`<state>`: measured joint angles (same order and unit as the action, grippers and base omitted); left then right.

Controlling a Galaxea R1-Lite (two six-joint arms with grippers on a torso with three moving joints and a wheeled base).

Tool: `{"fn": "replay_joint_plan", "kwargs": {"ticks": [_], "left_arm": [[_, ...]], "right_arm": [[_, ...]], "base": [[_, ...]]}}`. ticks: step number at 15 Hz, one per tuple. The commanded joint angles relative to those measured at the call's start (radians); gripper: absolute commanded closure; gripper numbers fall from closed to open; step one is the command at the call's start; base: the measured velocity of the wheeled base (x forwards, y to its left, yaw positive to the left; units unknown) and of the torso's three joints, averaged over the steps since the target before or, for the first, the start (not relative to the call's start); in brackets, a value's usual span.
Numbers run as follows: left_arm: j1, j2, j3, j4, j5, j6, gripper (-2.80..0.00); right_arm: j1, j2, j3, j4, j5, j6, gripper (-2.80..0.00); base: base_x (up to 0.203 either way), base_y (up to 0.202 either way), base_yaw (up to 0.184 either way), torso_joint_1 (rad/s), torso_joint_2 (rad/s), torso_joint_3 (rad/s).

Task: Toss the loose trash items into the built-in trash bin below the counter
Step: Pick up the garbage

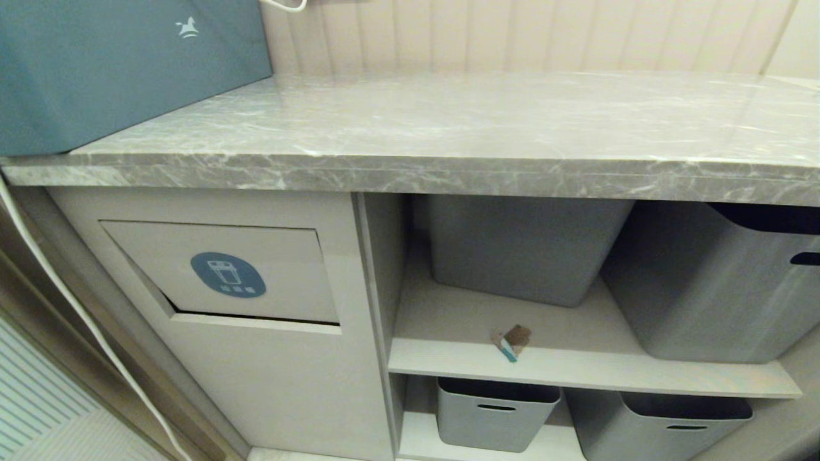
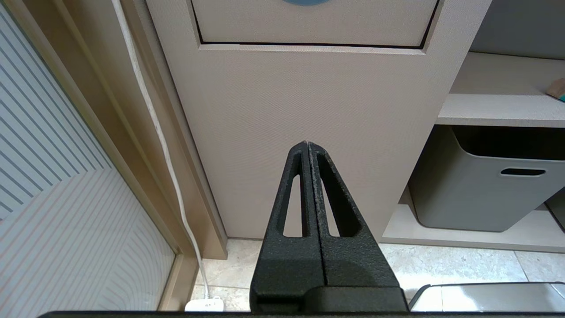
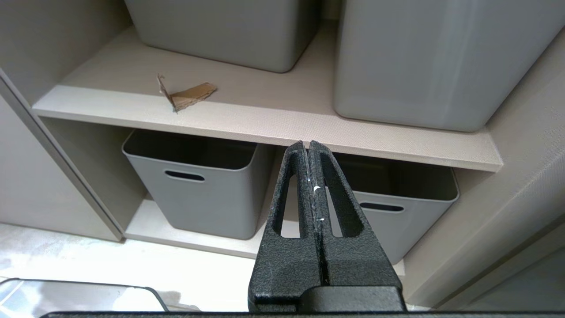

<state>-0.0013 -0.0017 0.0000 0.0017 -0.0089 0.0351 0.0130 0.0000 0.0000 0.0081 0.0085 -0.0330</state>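
Counter (image 1: 448,128): grey marble pattern, white veins. Built-in trash bin (image 1: 256,378): beige front, blue oval sticker (image 1: 228,274). Storage tubs (image 1: 496,413): plain grey. Cardboard scrap (image 1: 514,340) near the shelf's front edge: brown, teal edge. Box (image 1: 115,64) at the counter's left end: teal, white horse emblem. Grippers (image 2: 307,148): textured black.

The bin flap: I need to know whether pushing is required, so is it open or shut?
Nearly shut. The bin flap sits in its frame, only a thin dark gap showing along its lower left edge.

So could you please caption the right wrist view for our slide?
Shut right pincer faces a shelf holding one cardboard scrap among grey storage tubs.
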Motion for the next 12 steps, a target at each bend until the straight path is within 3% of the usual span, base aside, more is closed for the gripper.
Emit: {"fn": "replay_joint_plan", "kwargs": {"ticks": [1,12], "left_arm": [[0.000,-0.001,0.000,0.000,0.000,0.000,0.00],[0.000,-0.001,0.000,0.000,-0.002,0.000,0.00]], "right_arm": [[0.001,-0.002,0.000,-0.002,-0.001,0.010,0.00],[0.001,-0.002,0.000,-0.002,-0.004,0.026,0.00]], "base": [[0.000,0.000,0.000,0.000,0.00,0.000],[0.000,0.000,0.000,0.000,0.00,0.000]]}}
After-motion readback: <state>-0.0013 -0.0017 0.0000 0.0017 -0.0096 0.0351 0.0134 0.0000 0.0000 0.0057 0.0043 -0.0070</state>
